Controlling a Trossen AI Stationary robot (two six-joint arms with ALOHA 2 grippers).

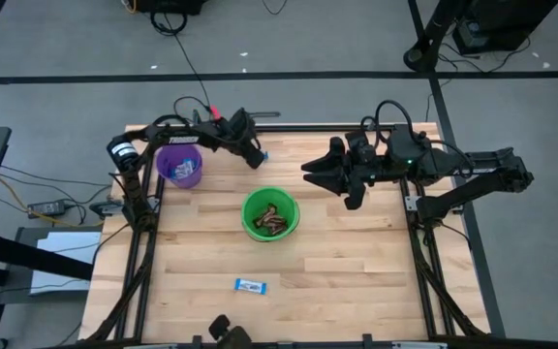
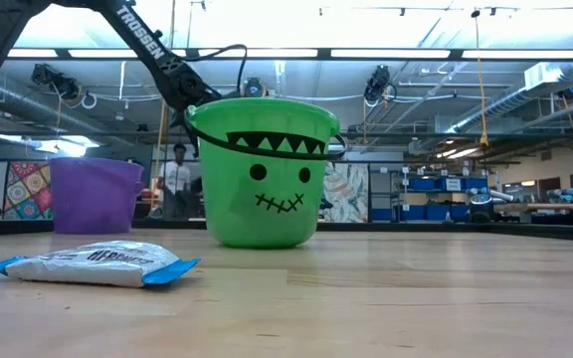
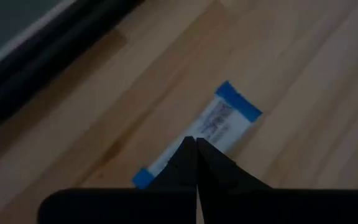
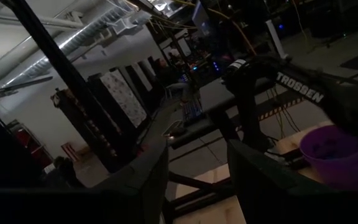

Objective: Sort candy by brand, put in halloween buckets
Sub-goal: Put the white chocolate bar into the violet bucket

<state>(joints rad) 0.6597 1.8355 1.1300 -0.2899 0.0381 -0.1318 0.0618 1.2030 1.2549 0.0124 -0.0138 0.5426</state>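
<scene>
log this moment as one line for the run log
left gripper: shut above blue candy, far edge | right gripper: open, raised | second blue candy: near edge

Light wooden table (image 1: 337, 262) carrying green bucket (image 1: 270, 214) near its middle, purple bucket (image 1: 179, 166) sitting toward its far left corner, one blue-and-white candy bar (image 1: 250, 285) lying flat nearer its front edge, another (image 3: 199, 132) lying by its far edge.

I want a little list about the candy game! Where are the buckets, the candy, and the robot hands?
green bucket: mid-table, brown candy inside
purple bucket: far left, blue candy inside
loose blue candy: lying near front edge
second blue candy: at left gripper's tips, far edge
left gripper: fingers together, right of purple bucket
right gripper: open, raised, waiting
</scene>
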